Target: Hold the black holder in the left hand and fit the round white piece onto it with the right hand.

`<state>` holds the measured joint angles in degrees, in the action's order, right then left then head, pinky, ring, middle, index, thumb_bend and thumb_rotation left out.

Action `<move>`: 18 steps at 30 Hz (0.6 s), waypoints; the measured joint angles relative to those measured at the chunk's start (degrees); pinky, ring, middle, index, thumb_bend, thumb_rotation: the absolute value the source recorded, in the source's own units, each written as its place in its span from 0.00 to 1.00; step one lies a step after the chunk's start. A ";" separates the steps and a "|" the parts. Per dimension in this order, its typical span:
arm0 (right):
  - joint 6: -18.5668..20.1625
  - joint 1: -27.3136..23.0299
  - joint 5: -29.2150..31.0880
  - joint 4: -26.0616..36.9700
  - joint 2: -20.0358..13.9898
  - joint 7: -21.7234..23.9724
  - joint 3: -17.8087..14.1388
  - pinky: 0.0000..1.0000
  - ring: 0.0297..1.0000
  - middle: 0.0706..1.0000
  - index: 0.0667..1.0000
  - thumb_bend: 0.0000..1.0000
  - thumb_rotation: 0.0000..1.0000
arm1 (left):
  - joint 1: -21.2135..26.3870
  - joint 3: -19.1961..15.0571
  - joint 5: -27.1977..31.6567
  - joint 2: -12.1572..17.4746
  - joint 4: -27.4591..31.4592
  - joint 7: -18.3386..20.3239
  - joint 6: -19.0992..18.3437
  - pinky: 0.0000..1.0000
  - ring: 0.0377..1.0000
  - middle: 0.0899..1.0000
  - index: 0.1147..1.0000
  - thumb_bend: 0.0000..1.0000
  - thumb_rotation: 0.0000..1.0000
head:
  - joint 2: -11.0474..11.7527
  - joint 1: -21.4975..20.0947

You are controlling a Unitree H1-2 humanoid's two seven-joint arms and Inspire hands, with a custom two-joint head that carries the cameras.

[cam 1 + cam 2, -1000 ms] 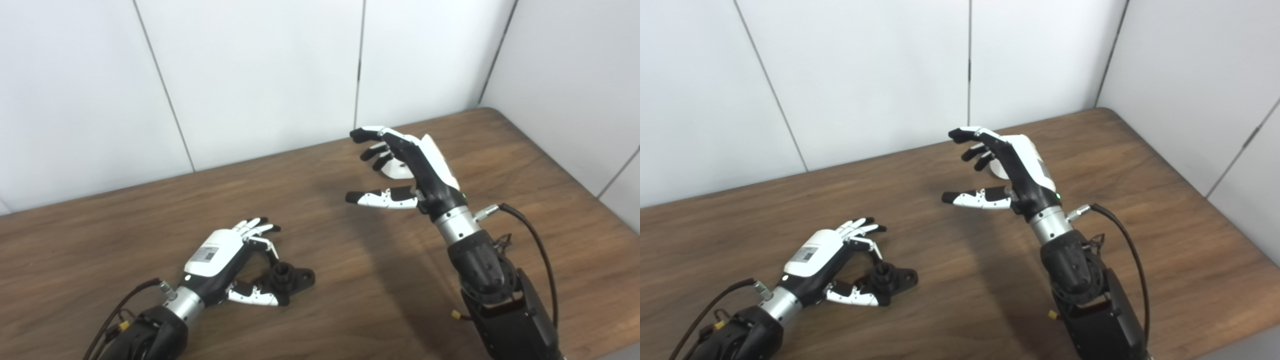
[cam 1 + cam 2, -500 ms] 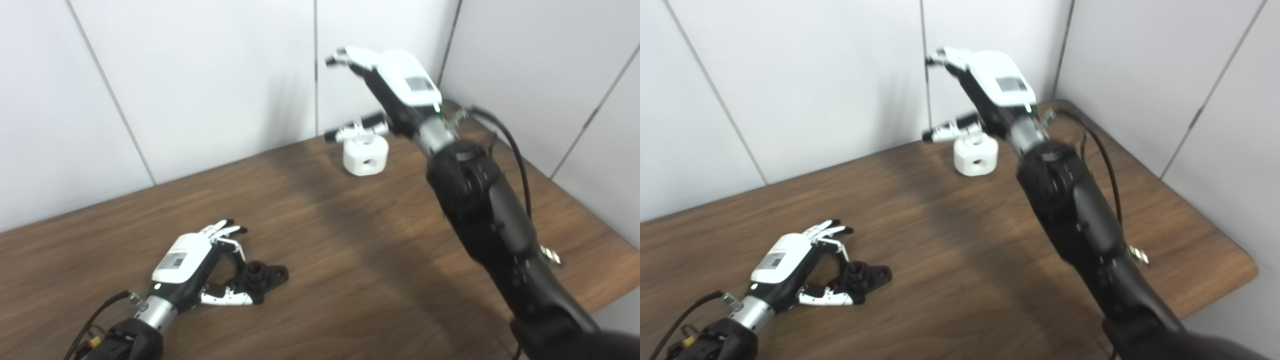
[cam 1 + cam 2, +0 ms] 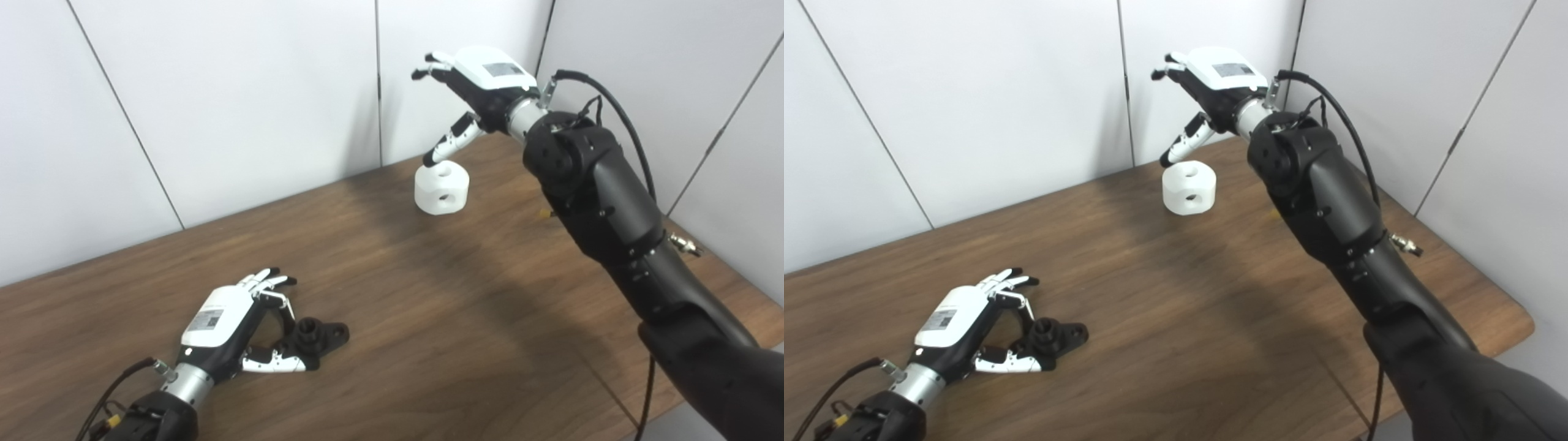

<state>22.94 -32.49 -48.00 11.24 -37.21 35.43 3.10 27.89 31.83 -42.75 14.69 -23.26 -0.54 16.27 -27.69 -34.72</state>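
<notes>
Risk first: white piece (image 3: 441, 188) not yet grasped — sits upright on the table (image 3: 429, 306), far from the holder (image 3: 317, 334), toward the back wall. Right hand (image 3: 474, 86) raised above and just behind the piece, fingers spread, empty; thumb tip close over the piece's top edge, contact impossible to confirm. Could nudge or tip the piece on the way down if the thumb lands first, sending it rolling off toward the wall or the table's right edge. Smooth round sides — likely to slip from a shallow pinch, so needs a wrap around the body.

Holder flat on the table, near the front. Left hand (image 3: 236, 334) curled around it, thumb on the near side and fingers on the far side, touching but not visibly clamped or lifting. Loose grip here could let the holder twist during fitting, misaligning its raised boss with the piece's central hole.
</notes>
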 measured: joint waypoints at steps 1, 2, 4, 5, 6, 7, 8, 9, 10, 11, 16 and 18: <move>0.23 -0.13 0.52 -0.49 -0.02 1.54 0.59 0.82 1.00 1.00 0.92 0.98 0.41 | -0.01 0.00 0.00 0.00 0.03 0.00 -0.02 0.92 0.94 0.85 0.42 0.52 0.06 | -0.17 0.09; 0.70 -0.47 1.02 -1.03 -0.03 2.86 1.34 0.82 1.00 1.00 0.93 0.99 0.41 | -0.07 -0.01 0.00 0.02 0.10 0.00 -0.06 0.92 0.94 0.85 0.42 0.52 0.06 | -0.18 0.09; 1.75 -1.59 1.64 -2.27 -0.05 5.66 2.79 0.81 1.00 1.00 0.95 1.00 0.40 | -0.08 0.03 0.00 0.03 0.16 0.00 -0.23 0.92 0.94 0.85 0.42 0.52 0.06 | -0.18 0.09; 2.20 -2.40 1.80 -2.81 -0.07 7.12 3.45 0.81 1.00 1.00 0.95 1.00 0.40 | -0.13 0.01 0.00 0.03 0.19 -0.01 -0.25 0.92 0.94 0.85 0.42 0.52 0.06 | -0.18 0.09; 2.50 -3.24 2.03 -3.46 -0.16 8.20 4.12 0.79 1.00 1.00 0.96 1.00 0.39 | -0.15 0.01 0.00 0.03 0.20 -0.01 -0.28 0.93 0.94 0.85 0.42 0.52 0.06 | -0.35 0.18; 2.72 -4.15 2.28 -4.04 -0.32 9.31 4.67 0.79 1.00 1.00 0.97 1.00 0.39 | -0.14 0.04 0.00 0.02 0.21 -0.01 -0.30 0.93 0.94 0.85 0.42 0.52 0.06 | -0.35 0.18; 2.98 -4.85 2.35 -4.28 -0.66 10.19 5.36 0.83 1.00 1.00 0.97 1.00 0.40 | -0.15 0.06 0.00 0.00 0.28 -0.01 -0.31 0.93 0.94 0.86 0.42 0.52 0.06 | -0.35 0.26; 3.19 -5.60 2.32 -4.71 -1.14 11.28 6.12 0.85 1.00 1.00 0.97 1.00 0.40 | -0.19 0.10 0.00 -0.02 0.37 -0.01 -0.34 0.93 0.95 0.86 0.42 0.52 0.06 | -0.35 0.44; 3.30 -6.36 2.30 -5.42 -1.60 12.34 6.93 0.86 1.00 1.00 0.97 1.00 0.39 | -0.21 0.11 0.00 -0.03 0.41 -0.01 -0.36 0.93 0.95 0.86 0.42 0.52 0.06 | -0.35 0.53; 3.42 -7.03 2.12 -6.07 -2.00 13.35 7.63 0.86 1.00 1.00 0.97 1.00 0.39 | -0.20 0.15 0.00 -0.03 0.43 -0.01 -0.37 0.93 0.95 0.86 0.42 0.52 0.06 | -0.18 0.70; 3.52 -7.86 0.82 -8.59 -2.84 15.30 10.82 0.88 1.00 1.00 0.97 1.00 0.35 | -0.24 0.15 0.00 -0.04 0.49 -0.01 -0.43 0.94 0.95 0.86 0.42 0.52 0.06 | 0.35 1.14; 3.53 -7.85 0.12 -10.04 -2.86 15.54 11.94 0.89 1.00 1.00 0.97 1.00 0.34 | -0.30 0.14 0.00 -0.04 0.57 -0.01 -0.51 0.92 0.95 0.86 0.42 0.52 0.06 | 0.44 1.23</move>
<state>26.47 -40.33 -47.88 1.20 -40.07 50.97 15.04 27.59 31.97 -42.75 14.65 -22.69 -0.54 15.75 -27.25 -33.49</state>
